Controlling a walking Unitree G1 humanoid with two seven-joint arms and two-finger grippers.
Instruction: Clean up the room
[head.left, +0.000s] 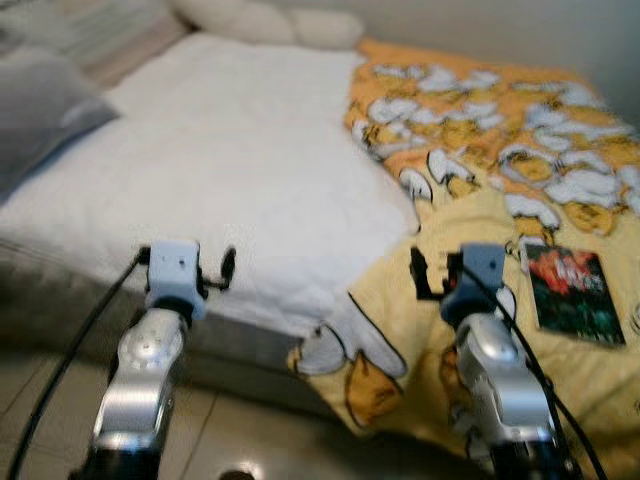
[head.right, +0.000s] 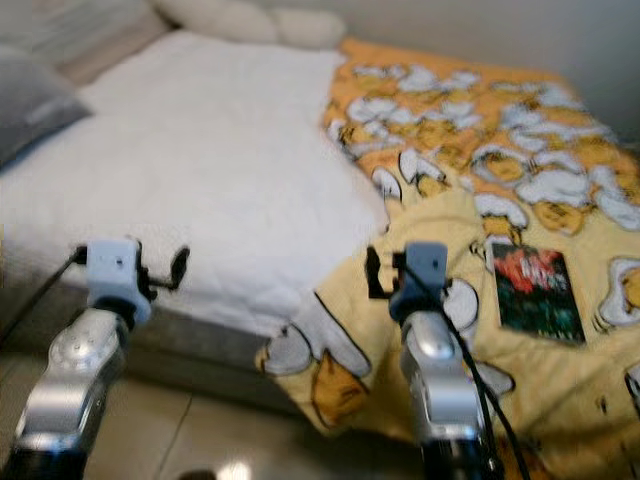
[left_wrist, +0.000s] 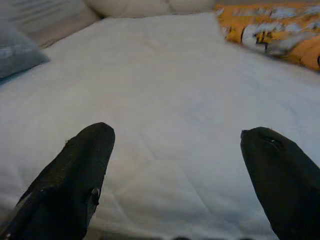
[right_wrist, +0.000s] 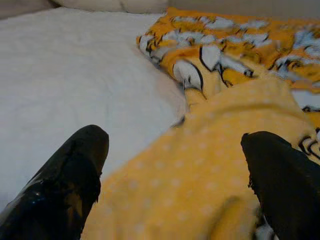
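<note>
Bed (head.left: 250, 170): white quilted cover, taking up most of what lies before me; its near edge hangs over a tiled floor (head.left: 240, 430).

Blanket (head.left: 500, 150): yellow and orange with a white cartoon print, spread over the right half of the bed, rumpled, one corner folded back to show a pale dotted underside and drooping off the near edge toward the floor.

Book (head.left: 572, 293): dark cover with red and green, lying flat on the blanket at the right, just beside my right arm.

Pillows (head.left: 270, 22): cream, at the head of the bed by the wall. Grey cushion (head.left: 40, 100): at the left edge of the bed.

My left gripper (left_wrist: 175, 145): fingers spread wide apart, holding nothing, raised over the near edge of the white cover.

My right gripper (right_wrist: 175, 150): fingers likewise spread apart, holding nothing, poised above the folded-back part of the blanket, where it meets the white cover.
</note>
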